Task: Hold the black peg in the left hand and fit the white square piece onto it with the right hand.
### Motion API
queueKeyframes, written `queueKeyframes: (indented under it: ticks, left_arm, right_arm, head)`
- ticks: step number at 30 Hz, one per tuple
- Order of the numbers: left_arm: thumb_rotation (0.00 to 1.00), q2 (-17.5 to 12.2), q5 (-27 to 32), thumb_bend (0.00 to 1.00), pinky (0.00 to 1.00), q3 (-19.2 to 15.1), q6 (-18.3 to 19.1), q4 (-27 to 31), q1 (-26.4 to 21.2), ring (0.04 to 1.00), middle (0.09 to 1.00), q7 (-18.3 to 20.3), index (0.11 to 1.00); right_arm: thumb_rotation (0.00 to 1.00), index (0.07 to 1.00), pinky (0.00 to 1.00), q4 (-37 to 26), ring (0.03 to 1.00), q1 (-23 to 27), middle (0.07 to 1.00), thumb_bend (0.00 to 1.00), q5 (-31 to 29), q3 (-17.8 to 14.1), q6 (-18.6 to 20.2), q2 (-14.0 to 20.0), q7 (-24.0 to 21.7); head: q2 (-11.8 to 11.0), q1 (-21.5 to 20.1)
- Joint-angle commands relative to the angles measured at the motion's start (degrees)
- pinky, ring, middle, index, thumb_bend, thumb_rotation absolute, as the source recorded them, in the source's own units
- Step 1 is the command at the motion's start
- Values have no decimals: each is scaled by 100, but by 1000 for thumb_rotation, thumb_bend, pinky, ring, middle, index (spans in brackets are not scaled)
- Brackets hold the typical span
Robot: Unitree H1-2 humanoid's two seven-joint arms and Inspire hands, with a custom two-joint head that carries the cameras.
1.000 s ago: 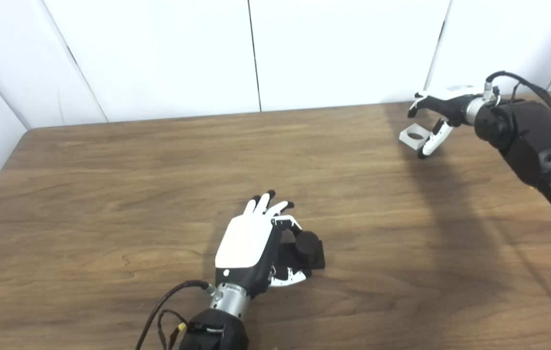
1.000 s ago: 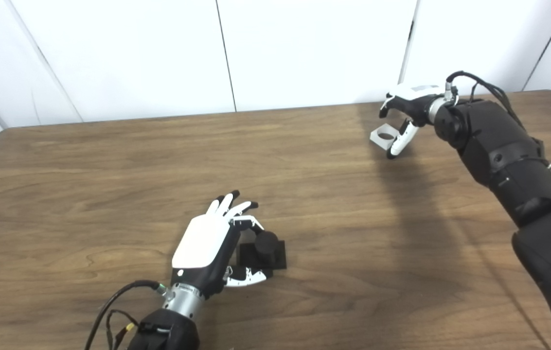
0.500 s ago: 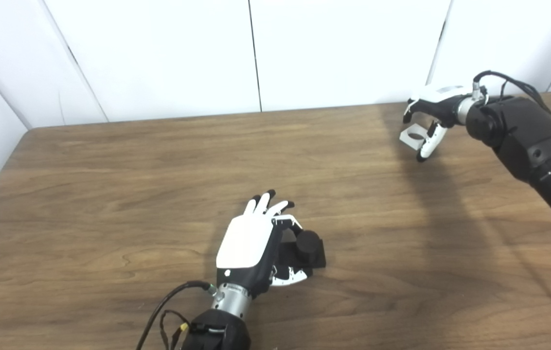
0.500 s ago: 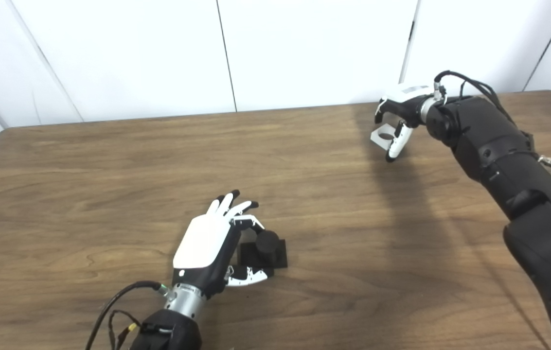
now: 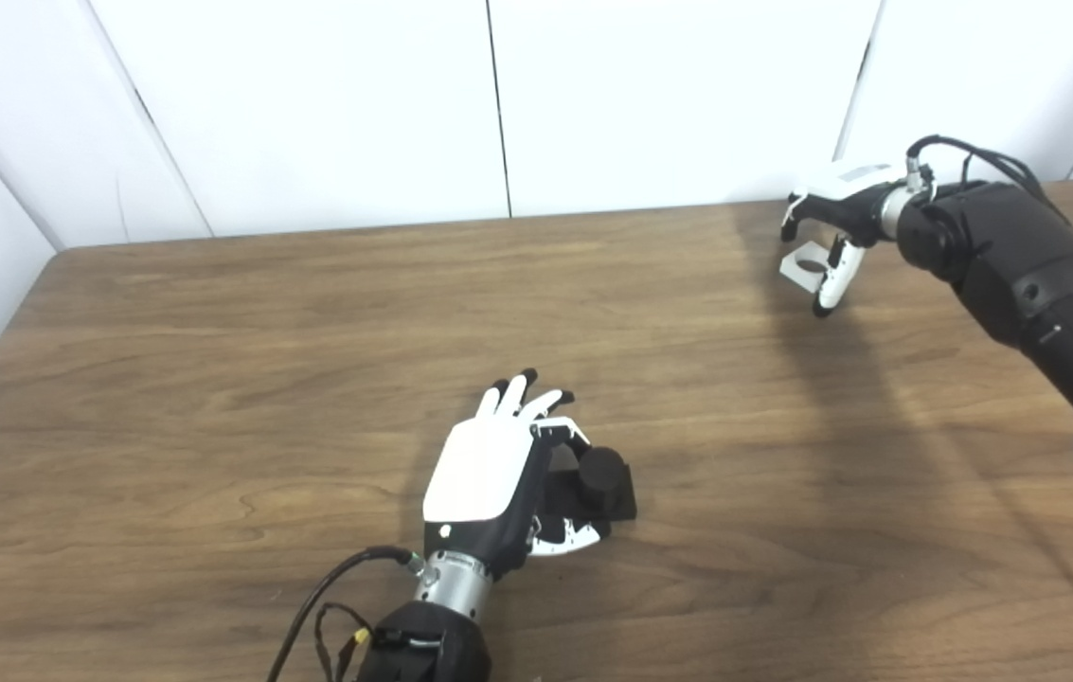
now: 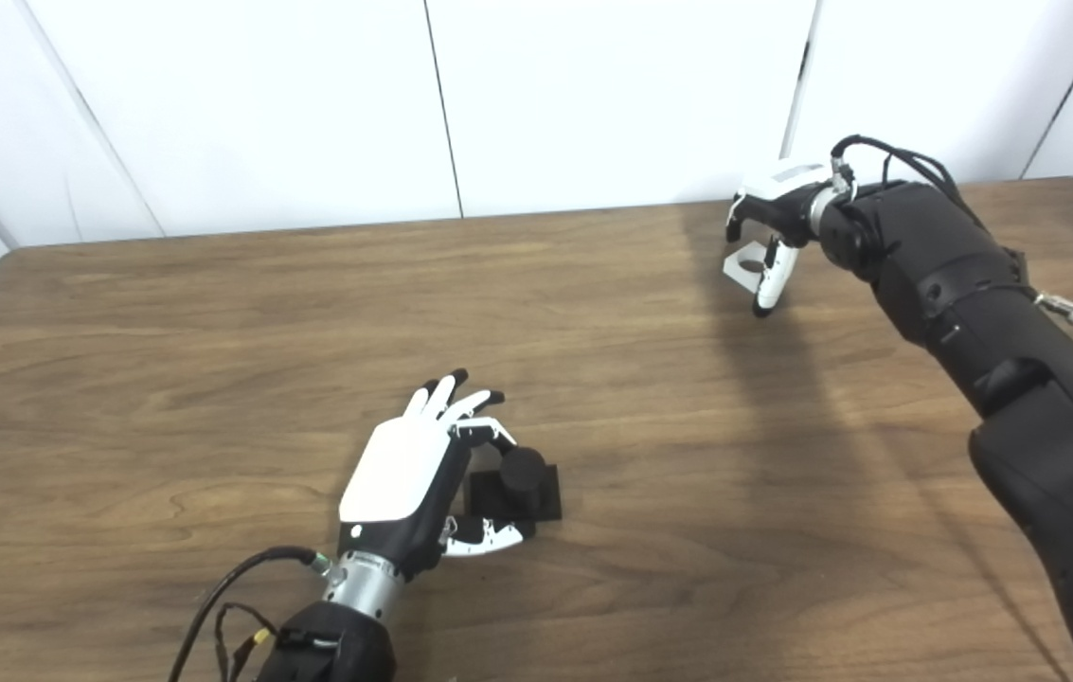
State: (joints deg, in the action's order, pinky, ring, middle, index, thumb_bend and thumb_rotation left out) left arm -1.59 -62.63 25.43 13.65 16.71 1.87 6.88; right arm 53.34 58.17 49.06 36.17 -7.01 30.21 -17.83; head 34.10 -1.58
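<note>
Two robot hands are seen over a brown wood-grain table (image 5: 214,379), backed by white wall panels (image 5: 309,104). Toward the 6 o'clock part of the table, the left hand (image 5: 489,474), white-backed with black-tipped fingers, is placed against the black peg (image 5: 600,474), a short round cylinder standing upright on a flat black square base that rests on the tabletop. Three fingers are extended toward 12 o'clock and spread apart, the index finger is bent toward the peg, while the thumb is curled below the base at its 7 o'clock corner; the peg is flanked but not clamped, and the hand is seen as open. A black cable (image 5: 328,587) is looped from the left wrist toward the bottom edge. Toward the 2 o'clock corner of the table, the white square piece (image 5: 803,268), a pale block with a round hole through its middle, is lying flat on the wood. The right hand (image 5: 834,204) is arched over it, its fingers curled down on the far side and its thumb reaching down at the piece's 4 o'clock edge; whether the piece is actually gripped cannot be told. The two task pieces are kept well apart.
</note>
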Motion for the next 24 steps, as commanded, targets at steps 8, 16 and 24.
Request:
queueKeyframes:
  ticks: [8,16,24]
  left_arm:
    - [72,-55,-136,524,1000,-26,120,-138,7,1000,887,95,490]
    - [72,-66,-108,524,1000,-34,103,-124,23,1000,885,84,490]
    - [72,-57,-142,524,1000,-22,132,-78,38,1000,887,129,490]
  right_arm:
    - [226,739,1000,161,1000,404,964,782,118,81,-174,30,244]
    - [192,642,1000,112,1000,358,956,754,54,24,-208,85,226]
    - [149,493,1000,90,1000,303,944,521,22,-16,-312,153,282]
  head:
    - [-6,-42]
    - [5,-49]
    - [8,-82]
